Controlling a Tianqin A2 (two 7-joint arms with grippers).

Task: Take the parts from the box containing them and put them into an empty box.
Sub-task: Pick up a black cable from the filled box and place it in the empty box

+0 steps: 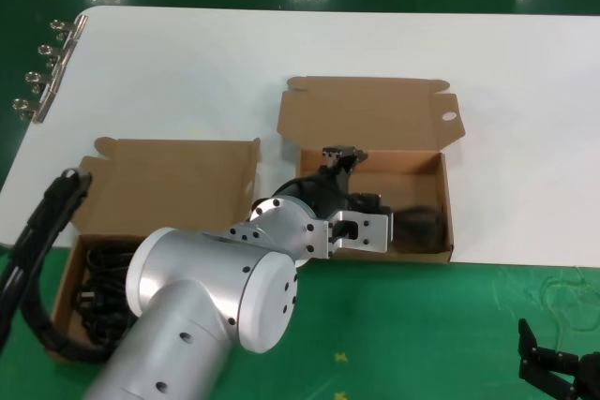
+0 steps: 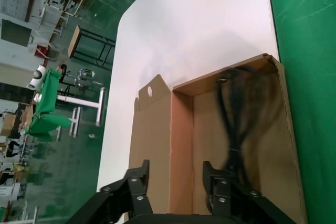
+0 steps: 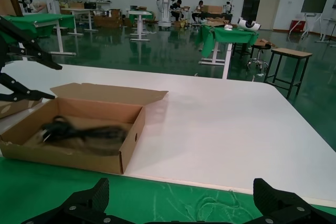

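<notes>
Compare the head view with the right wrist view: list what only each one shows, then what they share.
Only the head view shows the left-hand box with black cords in it, the binder clips at the table's far left edge, and the round hole in the right-hand box's lid.

Only the right wrist view shows the workshop behind the table: green-covered benches, a stool and wall lettering.

Both show the white table, the right-hand box holding a cord, and the open right gripper.
</notes>
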